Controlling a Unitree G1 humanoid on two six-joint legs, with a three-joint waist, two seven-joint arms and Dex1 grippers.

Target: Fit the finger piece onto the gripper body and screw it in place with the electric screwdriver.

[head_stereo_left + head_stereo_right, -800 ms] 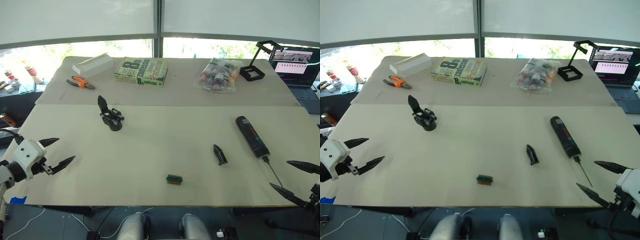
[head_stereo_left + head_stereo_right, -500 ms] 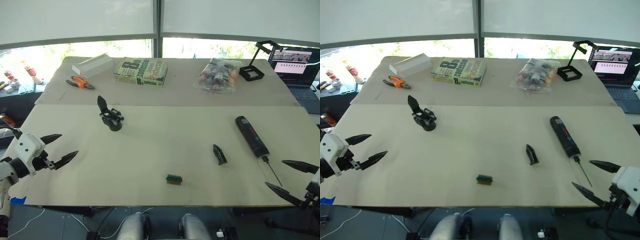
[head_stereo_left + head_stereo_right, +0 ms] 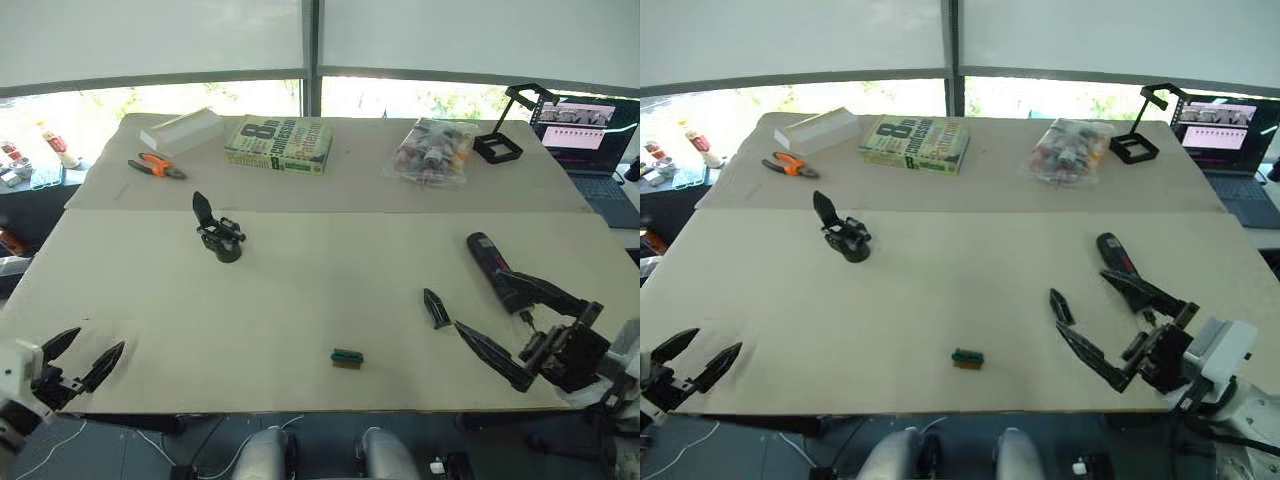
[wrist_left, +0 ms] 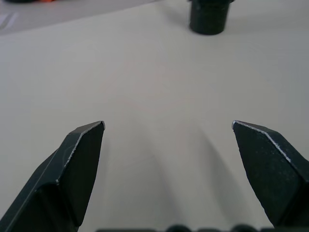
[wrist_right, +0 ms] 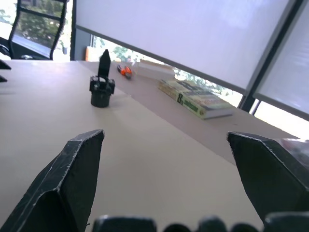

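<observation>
A wide table [image 3: 300, 300] with a pale beige top carries everything. On its near part stand the gripper body [image 3: 220, 237] to the left, the finger piece [image 3: 435, 308] and the electric screwdriver [image 3: 495, 266] to the right, and a small green-topped block [image 3: 346, 357] near the front edge. On the far part lie orange pliers [image 3: 156, 167], a white box [image 3: 181, 129], a book [image 3: 279, 144], a bag of small bottles [image 3: 431, 150] and a black stand [image 3: 505, 135].

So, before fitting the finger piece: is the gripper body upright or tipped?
Upright: the gripper body stands on its round base, pointed finger sticking up.
</observation>
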